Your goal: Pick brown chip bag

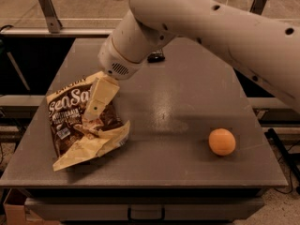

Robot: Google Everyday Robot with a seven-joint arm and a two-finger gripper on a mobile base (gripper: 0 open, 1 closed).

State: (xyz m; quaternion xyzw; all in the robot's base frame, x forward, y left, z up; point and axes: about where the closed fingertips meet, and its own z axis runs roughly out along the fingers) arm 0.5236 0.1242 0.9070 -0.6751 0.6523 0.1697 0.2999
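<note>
The brown chip bag (70,123) lies flat on the left part of the grey table (178,163). It is dark brown and glossy, with cream-yellow ends and white "Sea Salt" lettering. The gripper (93,110) hangs from the white arm (187,18), which reaches in from the upper right. It points down and left and sits over the bag's upper right part, covering the end of the lettering. I cannot tell whether it touches the bag.
An orange ball (221,141) sits on the right part of the table. A small dark object (156,57) lies at the far side, partly behind the arm. Metal rails and frame posts run behind the table.
</note>
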